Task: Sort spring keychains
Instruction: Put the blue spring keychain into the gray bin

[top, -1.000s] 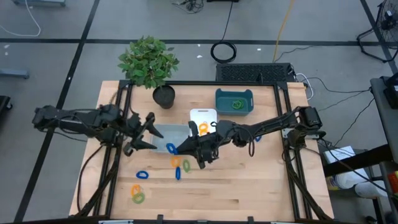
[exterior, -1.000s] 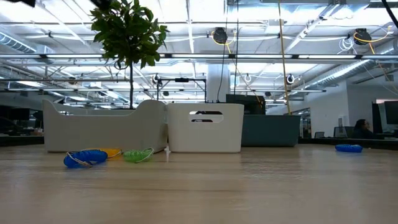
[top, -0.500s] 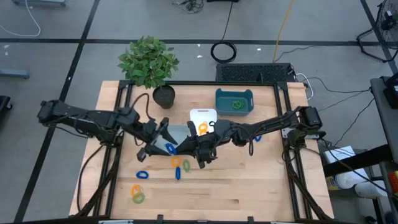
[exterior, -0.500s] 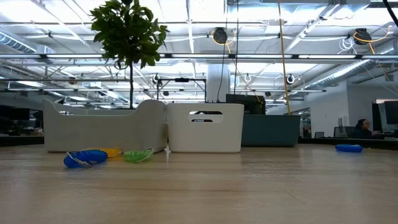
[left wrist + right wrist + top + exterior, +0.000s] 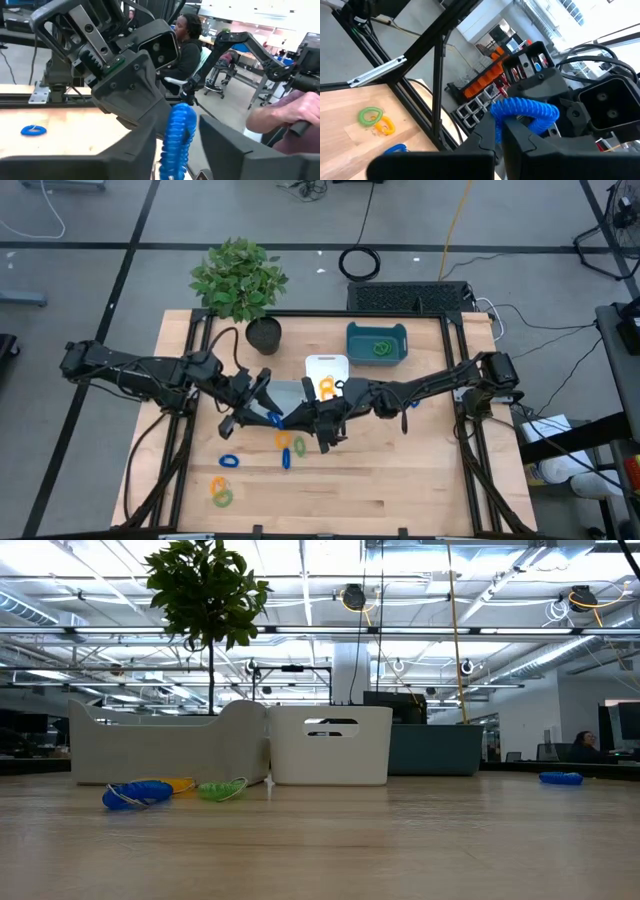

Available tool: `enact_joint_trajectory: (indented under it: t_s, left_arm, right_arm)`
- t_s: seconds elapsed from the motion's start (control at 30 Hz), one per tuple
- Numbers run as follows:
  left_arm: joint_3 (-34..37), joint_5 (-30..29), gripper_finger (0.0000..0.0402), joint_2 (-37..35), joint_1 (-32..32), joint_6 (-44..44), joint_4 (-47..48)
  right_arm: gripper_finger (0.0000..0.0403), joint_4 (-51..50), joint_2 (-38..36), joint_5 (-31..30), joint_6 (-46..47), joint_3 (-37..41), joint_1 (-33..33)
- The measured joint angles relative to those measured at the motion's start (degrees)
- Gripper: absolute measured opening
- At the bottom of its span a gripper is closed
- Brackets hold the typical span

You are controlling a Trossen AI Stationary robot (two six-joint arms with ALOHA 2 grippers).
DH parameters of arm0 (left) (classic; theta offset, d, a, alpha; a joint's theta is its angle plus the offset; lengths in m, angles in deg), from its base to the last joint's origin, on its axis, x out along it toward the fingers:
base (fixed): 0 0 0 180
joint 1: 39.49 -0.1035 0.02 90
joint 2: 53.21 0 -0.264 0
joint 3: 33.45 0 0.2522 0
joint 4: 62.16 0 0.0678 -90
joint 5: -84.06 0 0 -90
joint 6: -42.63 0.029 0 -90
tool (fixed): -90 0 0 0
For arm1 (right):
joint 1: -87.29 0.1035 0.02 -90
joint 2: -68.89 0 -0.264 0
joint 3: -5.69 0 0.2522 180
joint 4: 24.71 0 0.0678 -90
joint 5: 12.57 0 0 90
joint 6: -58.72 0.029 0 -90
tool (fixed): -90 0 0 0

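the two arms meet near the middle of the table [image 5: 400, 480], where a blue spring keychain [image 5: 274, 420] hangs between them above the wood, just in front of the grey tray [image 5: 283, 392]. the right gripper [image 5: 290, 418] has its fingers pressed together, pinching one end of the blue coil, as its wrist view shows [image 5: 525, 110]. the left gripper [image 5: 262, 412] has its fingers on either side of the same coil [image 5: 177, 137]; whether they already press on it cannot be told. loose keychains lie on the table: an orange and a green one [image 5: 298, 446] below the grippers, two blue ones [image 5: 229, 461] nearby, and an orange and green pair [image 5: 220, 492] toward the near left corner. orange coils sit in the white tray [image 5: 326, 364], green ones in the blue tray [image 5: 376, 332]. a potted plant [image 5: 240, 280] stands at the far left.
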Motion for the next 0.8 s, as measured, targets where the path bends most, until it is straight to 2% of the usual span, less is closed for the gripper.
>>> enact_joint_trajectory:
  t_s: [0.3,0.5,0.67,0.8]
  left_arm:
    - [0.0,1.5,0.0022,0.0,0.2,0.5,0.3]
    - [0.0,1.6,0.002,0.0,0.2,1.0,0.3]
    - [0.0,1.1,0.002,-0.8,0.2,5.4,1.1]
    - [0.0,-4.4,0.002,-3.7,0.2,9.9,7.6]
  right_arm:
    - [0.0,-0.3,0.0,-4.9,-1.5,0.0,1.3]
    - [0.0036,-0.4,0.1,-10.5,0.6,0.0,2.7]
    - [0.0105,-5.6,-1.3,-15.3,7.4,0.1,4.8]
    - [0.0162,-14.6,-4.0,-22.2,17.6,0.1,6.3]
